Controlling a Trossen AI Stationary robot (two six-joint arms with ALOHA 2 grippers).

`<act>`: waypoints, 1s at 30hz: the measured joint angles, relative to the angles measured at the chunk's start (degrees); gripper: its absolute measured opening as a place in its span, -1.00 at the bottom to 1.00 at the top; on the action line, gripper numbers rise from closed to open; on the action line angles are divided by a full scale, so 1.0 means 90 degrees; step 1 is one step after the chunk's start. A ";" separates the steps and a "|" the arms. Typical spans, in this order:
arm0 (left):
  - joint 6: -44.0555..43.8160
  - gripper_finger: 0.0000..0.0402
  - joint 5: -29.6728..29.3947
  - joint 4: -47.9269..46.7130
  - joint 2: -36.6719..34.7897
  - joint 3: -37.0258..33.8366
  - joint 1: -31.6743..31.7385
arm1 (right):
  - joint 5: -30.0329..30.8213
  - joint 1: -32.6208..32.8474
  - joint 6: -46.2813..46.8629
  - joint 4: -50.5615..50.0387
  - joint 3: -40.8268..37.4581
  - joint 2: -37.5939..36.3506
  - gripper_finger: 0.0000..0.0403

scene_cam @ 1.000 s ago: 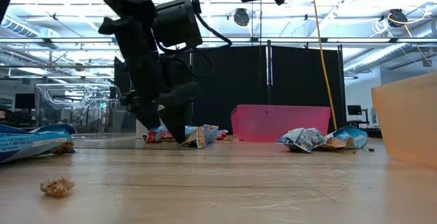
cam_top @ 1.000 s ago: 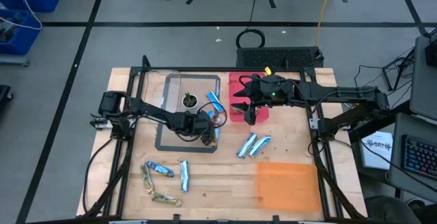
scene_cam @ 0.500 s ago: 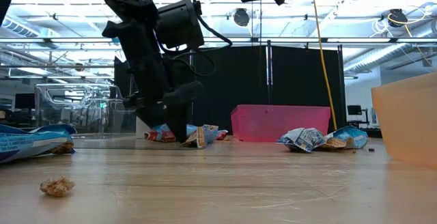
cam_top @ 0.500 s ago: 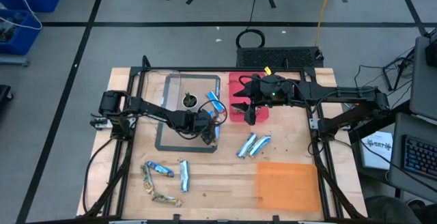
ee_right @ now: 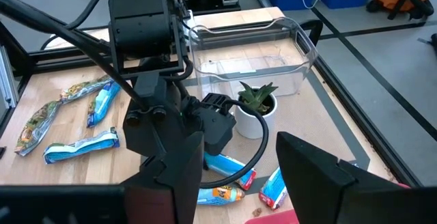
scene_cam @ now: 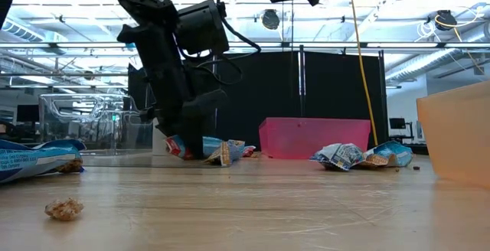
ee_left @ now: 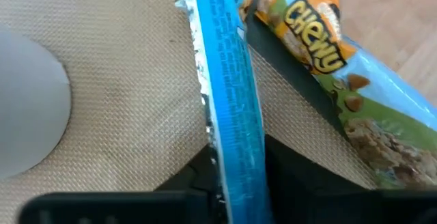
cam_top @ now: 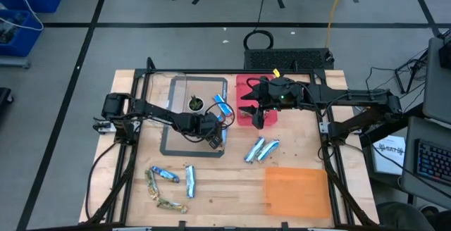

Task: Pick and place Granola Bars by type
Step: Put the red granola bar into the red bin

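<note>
Left gripper [cam_top: 213,141] down low at the tray's [cam_top: 166,144] near-right corner, jaws nipped onto a blue bar [ee_left: 229,108]. In the left wrist view, wrapper standing on edge between the two dark fingers [ee_left: 300,183], long axis running straight out ahead of the wrist, crimped end farthest away. Grip looks taken near one end, not at the middle, so likely to droop or swing on the lift.

Just beside it, a second bar [ee_left: 341,80], green-and-blue "Chewy" wrapper, lying flat and slanting across the tray's dark edge onto the wood. Close to the held one at the far end, maybe brushing it; contact hard to tell. A straight-up lift probably clears it best.

Low view: gripper tips at table level, with a red-and-blue wrapper end [scene_cam: 174,145] showing beside them.

Farther out: plant [cam_top: 195,104] on the tray's far half, one more blue bar [cam_top: 223,105] at the far-right tray edge. Two blue bars [cam_top: 258,148] side by side mid-table, well apart from this grip. Four more near the front left: two blue [cam_top: 177,176], two brownish [cam_top: 156,189].

Right gripper [cam_top: 256,116] hanging over the pink bin [cam_top: 242,84], fingers parted, nothing between them. Orange bin [cam_top: 296,190] at front right. Left arm plainly nearer the tray bars; right arm nearer the mid-table pair.
</note>
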 joint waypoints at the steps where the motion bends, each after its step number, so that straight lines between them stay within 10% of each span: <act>1: 0.0045 -0.65 0.0064 -0.0002 -0.0005 0.0000 0.0000 | 0.0000 0.0000 0.0000 0.0001 0.0000 0.0000 -0.11; 6: 0.0289 -0.94 0.0284 -0.0032 -0.0173 -0.0016 0.0002 | 0.0000 0.0001 0.0000 0.0107 0.0000 0.0000 -0.11; 30: 0.0658 -0.97 0.0270 -0.0181 -0.1896 -0.0012 0.0226 | 0.0001 0.0000 -0.0287 0.0321 0.0000 0.0000 -0.11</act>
